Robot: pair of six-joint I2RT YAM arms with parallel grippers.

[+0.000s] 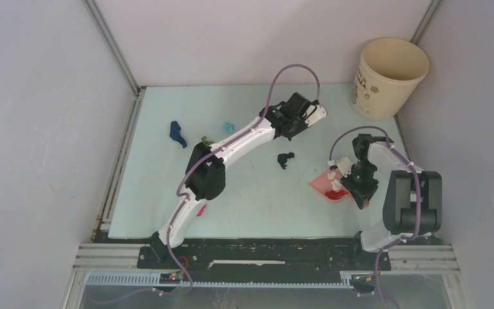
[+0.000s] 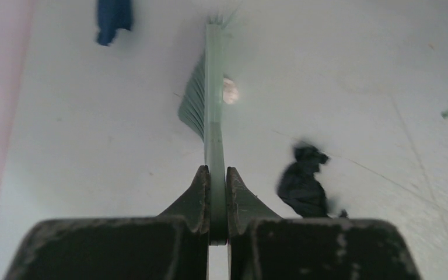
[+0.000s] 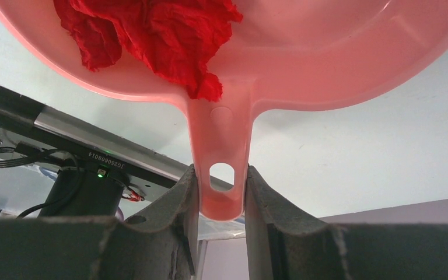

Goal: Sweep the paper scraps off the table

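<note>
Left claw (image 2: 217, 173) clamped on brush (image 2: 212, 81) handle, over far side of desk (image 1: 264, 206). Right claw (image 3: 221, 175) gripping dustpan (image 3: 338, 52) handle, red scraps (image 3: 151, 35) already in pan. Dark scrap (image 1: 285, 159) lies on desk between brush and dustpan, left arm nearer; next sweep likely drags it toward pan. Blue scrap (image 1: 177, 133) and teal scrap (image 1: 229, 126) lie well left of it

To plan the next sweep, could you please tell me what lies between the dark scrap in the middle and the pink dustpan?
Nothing: the top view shows only bare table between the dark scrap and the pink dustpan.
</note>
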